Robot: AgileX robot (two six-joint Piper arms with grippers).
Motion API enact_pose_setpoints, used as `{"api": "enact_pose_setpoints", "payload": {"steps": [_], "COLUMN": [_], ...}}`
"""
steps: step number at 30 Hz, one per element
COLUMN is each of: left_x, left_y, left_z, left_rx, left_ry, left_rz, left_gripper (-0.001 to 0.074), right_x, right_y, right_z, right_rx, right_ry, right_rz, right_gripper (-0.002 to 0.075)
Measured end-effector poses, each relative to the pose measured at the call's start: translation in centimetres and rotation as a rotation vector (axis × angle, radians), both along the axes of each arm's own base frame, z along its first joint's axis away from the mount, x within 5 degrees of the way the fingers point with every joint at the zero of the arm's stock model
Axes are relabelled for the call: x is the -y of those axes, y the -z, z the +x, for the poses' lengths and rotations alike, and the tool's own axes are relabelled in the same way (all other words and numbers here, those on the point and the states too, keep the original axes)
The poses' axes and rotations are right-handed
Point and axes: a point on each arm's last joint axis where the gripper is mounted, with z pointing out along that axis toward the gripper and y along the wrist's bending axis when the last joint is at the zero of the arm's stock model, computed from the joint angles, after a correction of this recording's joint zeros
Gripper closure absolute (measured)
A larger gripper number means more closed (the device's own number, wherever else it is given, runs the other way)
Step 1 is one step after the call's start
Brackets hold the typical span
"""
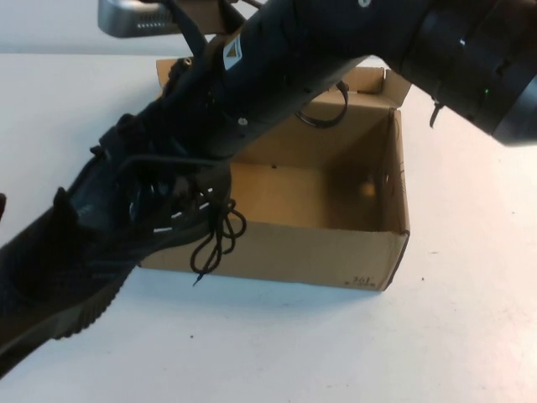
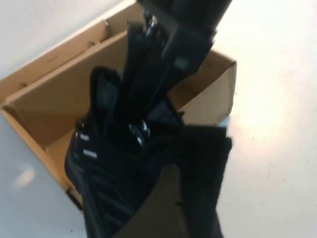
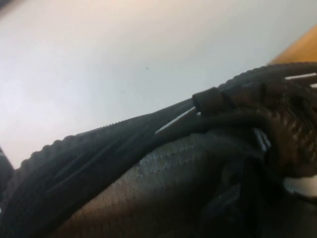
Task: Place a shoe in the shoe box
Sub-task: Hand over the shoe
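Here the shoe (image 1: 92,243) occupies the nearest part of the high view, raised off the white surface (image 1: 352,353) at the robot's left, its heel end toward the camera and its toe end reaching over the left near corner of the shoe box (image 1: 336,252). It is a black knit sneaker with small white dashes on its side, a ribbed dark sole and dark laces (image 1: 216,239) hanging loose over the box's near wall.

Handling, as a judgement: the knit upper is soft and will deform under pressure; the sole is stiffer; the whole item is likely light. Loose laces may snag on the box rim. The collar or the sole edge is the firmest place to take hold.

The right gripper (image 2: 141,126) reaches in from the upper right and, in the left wrist view, its fingers are closed down into the shoe's opening, holding the shoe at the collar. The left gripper (image 1: 2,206) shows only as a dark sliver at the left edge; its finger state cannot be determined.

Beyond the shoe, the shoe box is plain brown cardboard, open-topped, flaps up at the far side, small print at its lower near corner. Its interior appears unoccupied.
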Motion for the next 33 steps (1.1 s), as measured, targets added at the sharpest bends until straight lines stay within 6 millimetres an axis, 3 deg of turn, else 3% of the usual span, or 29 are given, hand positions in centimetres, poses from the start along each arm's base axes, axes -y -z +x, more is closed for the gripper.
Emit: {"api": "enact_pose_setpoints", "payload": {"steps": [14,28,30,33], "left_x": [0.1,0.4,0.4,0.4], "left_y": [1.6,2.5,2.6,2.6], "left_z": [4.5,6.4,6.5,6.5], "left_rx": [-0.109,-0.179,-0.183,-0.185], "left_ry": [-0.061,-0.060,-0.060,-0.060], "left_rz": [0.084,0.096,0.097,0.102], "left_gripper": [0.0065,0.0069,0.0104,0.0239], "right_x": [0.0,-0.2,-0.3,-0.3], "right_y": [-0.9,-1.0,-1.0,-1.0], "right_z": [-0.1,-0.3,-0.3,-0.3], "right_rx": [0.000,-0.035,-0.039,-0.043], "right_ry": [-0.005,-0.016,-0.020,-0.024], "right_rz": [0.037,0.072,0.077,0.083], "right_gripper": [0.0715,0.0715,0.0715,0.0715]}}
